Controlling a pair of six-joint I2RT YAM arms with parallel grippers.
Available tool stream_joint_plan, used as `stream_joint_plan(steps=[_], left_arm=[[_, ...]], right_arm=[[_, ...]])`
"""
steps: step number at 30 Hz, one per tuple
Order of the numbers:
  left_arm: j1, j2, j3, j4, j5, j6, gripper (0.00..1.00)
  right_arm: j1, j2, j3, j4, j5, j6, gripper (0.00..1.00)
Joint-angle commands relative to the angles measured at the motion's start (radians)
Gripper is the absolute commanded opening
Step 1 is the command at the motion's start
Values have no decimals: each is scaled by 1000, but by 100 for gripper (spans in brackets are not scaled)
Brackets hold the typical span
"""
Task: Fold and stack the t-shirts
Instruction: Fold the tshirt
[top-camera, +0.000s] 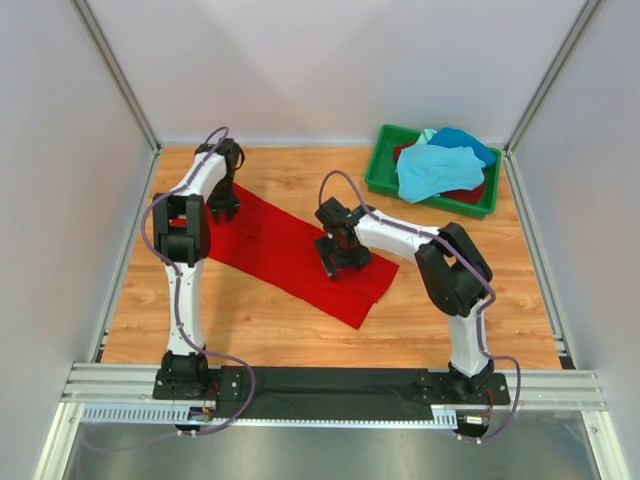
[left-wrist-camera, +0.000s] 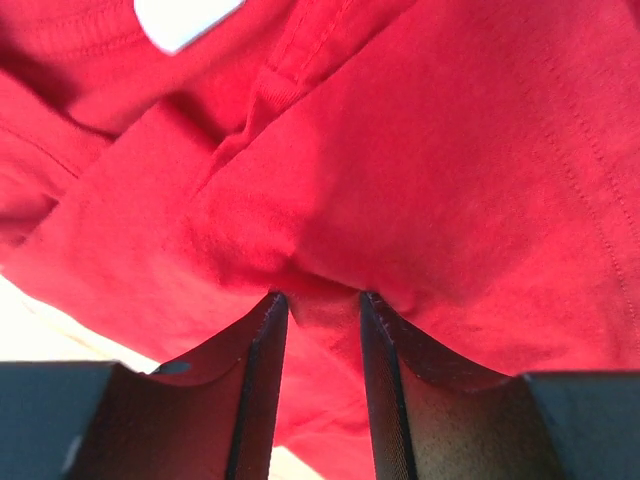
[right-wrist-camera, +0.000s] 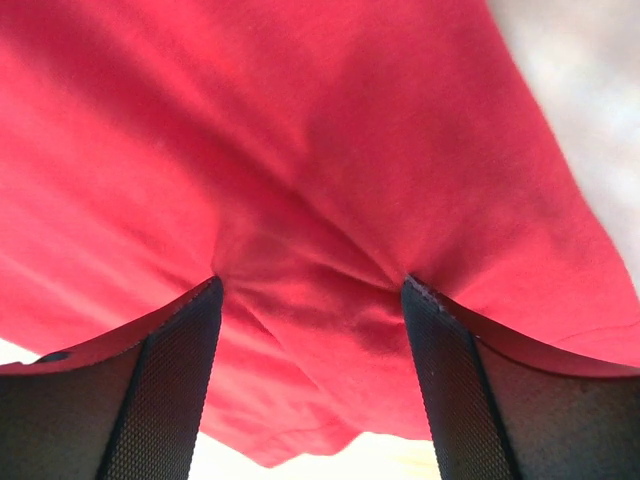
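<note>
Red t-shirt (top-camera: 290, 255) cloth fills both wrist views. The left gripper (left-wrist-camera: 320, 298) has its jaws narrow with a raised ridge of fabric between them, though from this close I cannot tell whether they clamp that ridge or only press beside it. The right gripper (right-wrist-camera: 312, 285) stands wide open, fingertips pushed down onto the cloth so that a soft wrinkle gathers between them. Seen from above, the shirt lies as a long folded strip set diagonally on the table (top-camera: 250, 320), with the left gripper at its far left end and the right gripper nearer its near right end. The other t-shirts (top-camera: 440, 165) sit heaped in the green bin (top-camera: 385, 180), well apart at the far right. I judge the shirt light, limp and easily creased, so it will sag and slide over itself. It is best taken by pinching all layers together at an edge or corner of the strip.
</note>
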Motion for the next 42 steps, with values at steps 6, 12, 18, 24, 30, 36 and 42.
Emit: stream_joint_plan(steps=[6,12,18,24,30,36,42], left_arm=[[-89,116,203,128,-1,378,44],[-118,-113,2,279,136,444,47],[-146,-330,-19,272,-55,366,51],[-144,-327,1,103,-107,-38,53],[-129,-218,-2,105,3,-244,52],[-129,-50,91,94,25,-271,51],[-129,135,255,17,90,-179,49]], right_arm=[[195,-153,-277,57,-217,288,79],[198,-273,-197,-36,-142,151,84],[131,-291,-100,-75,-128,110,84],[111,-221,14,-87,-138,88,86],[100,-185,52,-73,-170,55,90],[98,-171,32,-17,-188,-1,86],[103,-105,29,51,-158,4,84]])
